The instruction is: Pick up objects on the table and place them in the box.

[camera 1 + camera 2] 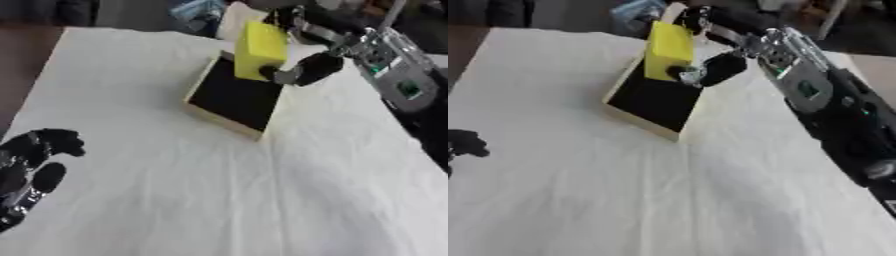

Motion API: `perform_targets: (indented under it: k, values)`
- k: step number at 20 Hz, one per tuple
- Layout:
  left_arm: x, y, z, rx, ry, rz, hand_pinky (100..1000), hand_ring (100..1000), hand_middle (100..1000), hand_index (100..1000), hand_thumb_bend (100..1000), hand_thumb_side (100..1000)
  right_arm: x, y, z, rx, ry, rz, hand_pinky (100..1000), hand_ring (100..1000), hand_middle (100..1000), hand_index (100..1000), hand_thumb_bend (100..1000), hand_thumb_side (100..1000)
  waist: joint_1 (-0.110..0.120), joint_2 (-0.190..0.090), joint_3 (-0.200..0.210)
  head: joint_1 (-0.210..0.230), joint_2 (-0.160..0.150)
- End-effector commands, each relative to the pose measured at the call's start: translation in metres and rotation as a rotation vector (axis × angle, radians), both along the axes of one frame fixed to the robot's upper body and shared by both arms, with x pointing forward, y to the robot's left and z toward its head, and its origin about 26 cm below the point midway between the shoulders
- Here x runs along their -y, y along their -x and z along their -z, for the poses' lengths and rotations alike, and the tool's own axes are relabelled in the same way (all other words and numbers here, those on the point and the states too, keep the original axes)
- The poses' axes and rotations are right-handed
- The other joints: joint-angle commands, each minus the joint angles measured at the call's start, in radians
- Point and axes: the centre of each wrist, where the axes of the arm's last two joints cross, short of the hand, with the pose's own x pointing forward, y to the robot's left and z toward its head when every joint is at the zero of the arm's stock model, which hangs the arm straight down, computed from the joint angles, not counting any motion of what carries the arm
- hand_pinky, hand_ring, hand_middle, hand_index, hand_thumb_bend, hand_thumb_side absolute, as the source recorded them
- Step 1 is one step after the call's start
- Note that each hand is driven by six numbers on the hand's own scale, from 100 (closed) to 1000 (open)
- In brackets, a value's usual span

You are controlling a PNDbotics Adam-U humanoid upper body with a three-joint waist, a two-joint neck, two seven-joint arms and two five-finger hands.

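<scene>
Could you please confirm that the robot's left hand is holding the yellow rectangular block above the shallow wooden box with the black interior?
Not quite: it is the right hand whose fingers are curled round the yellow rectangular block, as the left eye view shows. The left hand rests idle near the lower left corner. The rest stands: the block is over the shallow wooden box with the black interior.

Wide bare cloth spreads across the table (219,200) in front of the box (229,100). Over the box's far end, the right hand (306,47) and its yellow block (259,50) block entry; the box's near end lies open. The left hand (31,165) fills the lower left corner.
</scene>
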Motion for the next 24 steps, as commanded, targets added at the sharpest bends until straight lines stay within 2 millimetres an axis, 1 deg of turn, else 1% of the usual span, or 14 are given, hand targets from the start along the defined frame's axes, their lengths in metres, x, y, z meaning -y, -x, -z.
perform_targets:
  k: [1, 6, 7, 8, 9, 15, 17, 19, 23, 24]
  values:
    - [0.003, 0.000, -0.009, 0.032, 0.010, 0.016, 863, 697, 658, 786, 492, 673, 0.010, -0.010, 0.001, 0.001, -0.009, 0.053, 760, 752, 792, 633, 209, 587, 0.006, -0.015, 0.008, -0.028, -0.019]
    - [0.004, 0.000, -0.010, 0.032, 0.060, -0.015, 857, 686, 646, 779, 495, 661, 0.014, -0.023, 0.025, -0.015, -0.006, 0.115, 756, 747, 785, 633, 217, 610, 0.009, -0.010, 0.016, -0.047, -0.027]
    - [0.004, 0.000, -0.010, 0.030, 0.069, -0.022, 856, 686, 645, 779, 495, 661, 0.015, -0.025, 0.028, -0.014, -0.007, 0.127, 756, 745, 783, 631, 225, 591, 0.009, -0.009, 0.016, -0.049, -0.029]
    - [0.004, 0.000, -0.010, 0.027, 0.077, -0.030, 856, 685, 644, 778, 495, 661, 0.016, -0.026, 0.032, -0.008, -0.007, 0.141, 756, 745, 782, 631, 233, 596, 0.009, -0.008, 0.015, -0.050, -0.030]
    - [0.004, 0.000, -0.010, 0.025, 0.083, -0.036, 855, 684, 644, 777, 494, 662, 0.016, -0.027, 0.035, 0.000, -0.007, 0.154, 755, 745, 781, 632, 240, 620, 0.009, -0.007, 0.014, -0.051, -0.031]
    - [0.006, 0.001, -0.010, 0.018, 0.081, -0.033, 856, 684, 643, 776, 491, 670, 0.019, -0.034, 0.057, 0.028, 0.019, 0.228, 756, 749, 780, 655, 299, 638, 0.011, -0.006, 0.011, -0.058, -0.031]
    - [0.006, 0.001, -0.010, 0.018, 0.076, -0.027, 856, 685, 644, 776, 490, 672, 0.020, -0.036, 0.063, 0.026, 0.039, 0.237, 755, 750, 781, 664, 331, 658, 0.012, -0.006, 0.008, -0.057, -0.030]
    - [0.006, 0.001, -0.010, 0.018, 0.071, -0.022, 857, 684, 644, 776, 489, 674, 0.020, -0.037, 0.068, 0.020, 0.057, 0.238, 757, 753, 785, 683, 378, 703, 0.012, -0.004, 0.003, -0.055, -0.030]
    - [0.006, 0.001, -0.010, 0.019, 0.066, -0.018, 857, 685, 644, 778, 487, 675, 0.020, -0.036, 0.072, 0.008, 0.087, 0.230, 765, 765, 798, 810, 525, 826, 0.014, -0.003, -0.010, -0.049, -0.030]
    - [0.006, 0.001, -0.010, 0.019, 0.066, -0.019, 857, 685, 644, 778, 487, 674, 0.020, -0.036, 0.072, 0.009, 0.088, 0.227, 768, 768, 801, 850, 576, 867, 0.014, -0.003, -0.013, -0.048, -0.030]
